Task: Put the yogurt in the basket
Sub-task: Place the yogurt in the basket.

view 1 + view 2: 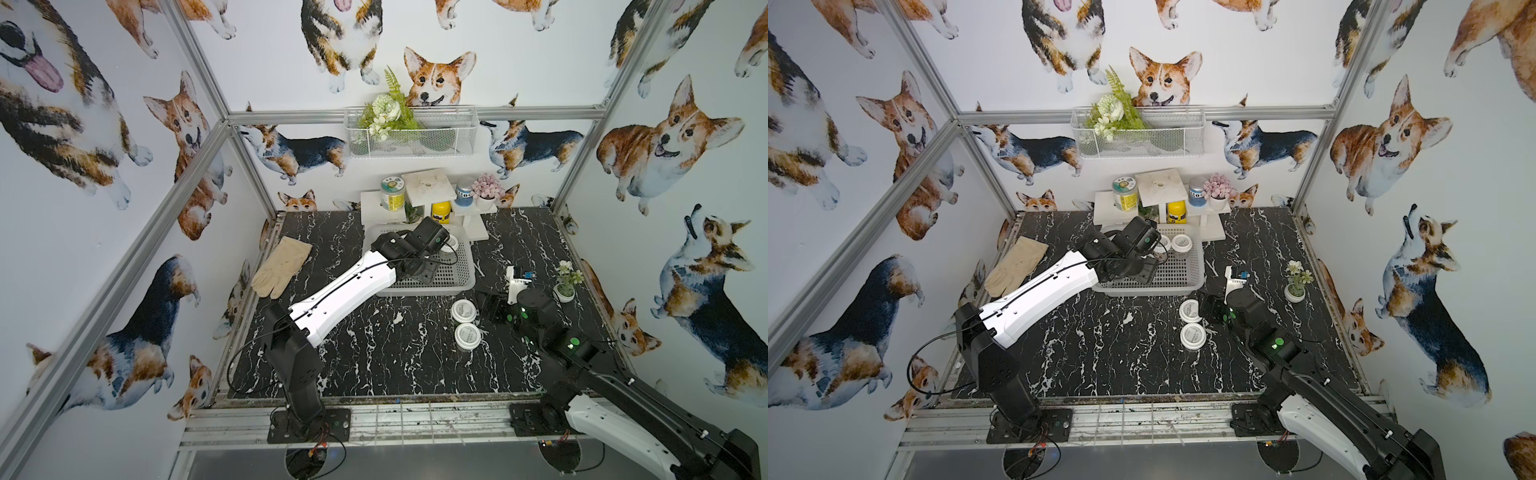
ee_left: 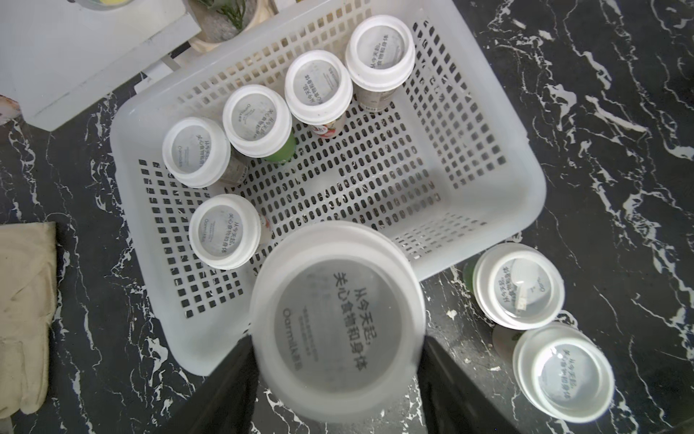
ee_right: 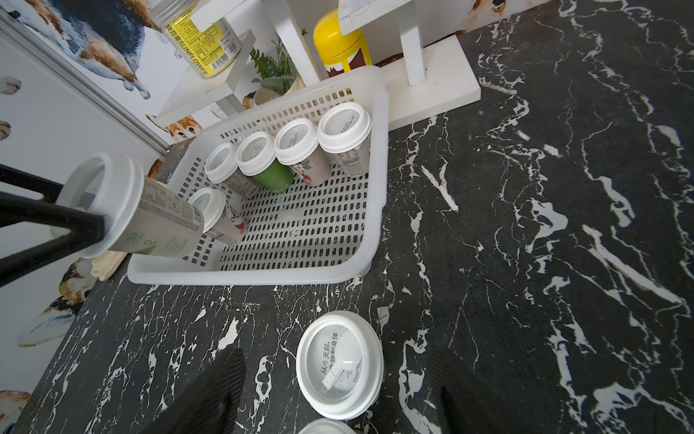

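Observation:
My left gripper (image 2: 338, 349) is shut on a yogurt cup (image 2: 338, 323), white lid with grey print, hanging tilted over the white lattice basket (image 2: 525, 210) near the middle of its front side; from the right wrist its fingers (image 3: 56, 220) clamp the cup (image 3: 150, 218). Several yogurt cups stand in the basket (image 3: 379, 188), four in a row along the back (image 2: 317, 84) and one in front of them (image 2: 224, 230). Two more stand on the table (image 1: 464, 309) (image 1: 467, 335). My right gripper (image 3: 334, 375) is open, level with the farther one (image 3: 340, 364), not touching it.
A beige glove (image 1: 282, 266) lies left of the basket (image 1: 432, 286). Behind it a white stepped stand (image 1: 428, 187) carries a labelled jar (image 1: 392, 193) and a yellow bottle (image 1: 440, 212). A small potted plant (image 1: 566, 284) stands right of my right arm. A wire basket (image 1: 409, 133) hangs on the back wall.

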